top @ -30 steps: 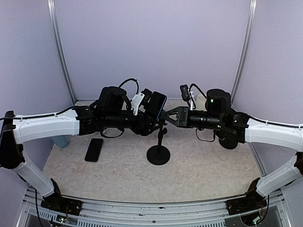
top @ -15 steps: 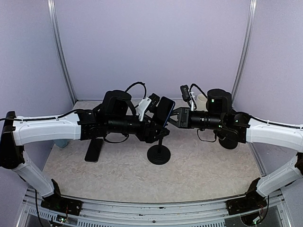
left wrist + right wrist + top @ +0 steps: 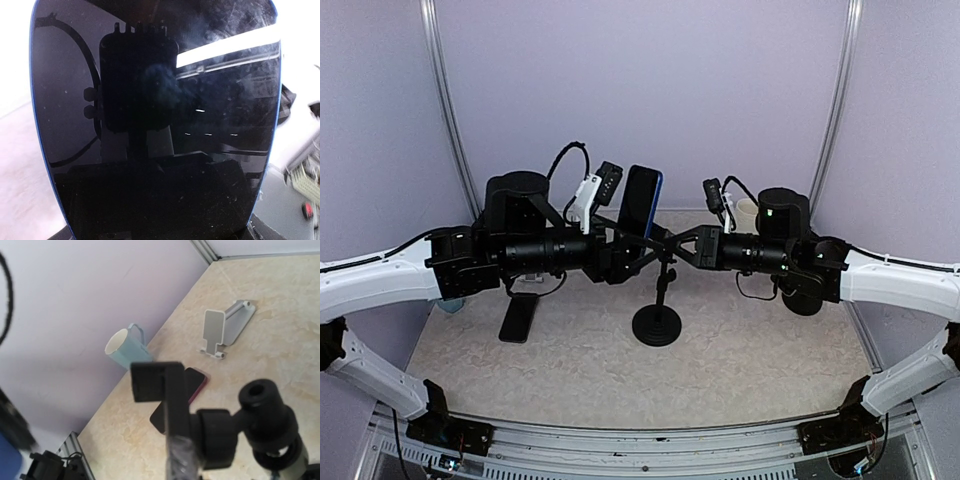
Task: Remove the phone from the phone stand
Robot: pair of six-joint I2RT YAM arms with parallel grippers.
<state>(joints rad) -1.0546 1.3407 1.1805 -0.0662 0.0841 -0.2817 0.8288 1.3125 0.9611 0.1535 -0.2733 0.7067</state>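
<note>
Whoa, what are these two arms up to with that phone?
The left gripper holds the blue-edged phone in the air, clear of the black phone stand on the table. The right gripper sits at the stand's top, seemingly steadying it. The cradle is empty in the right wrist view, so the phone is out and not yet set down.

The phone stand [image 3: 656, 326] is being carried by the marbled table [image 3: 570, 370]. A dark phone [image 3: 519, 316] is being borne flat to the stand's left, and a pale blue cup [image 3: 125, 351] farther left.
</note>
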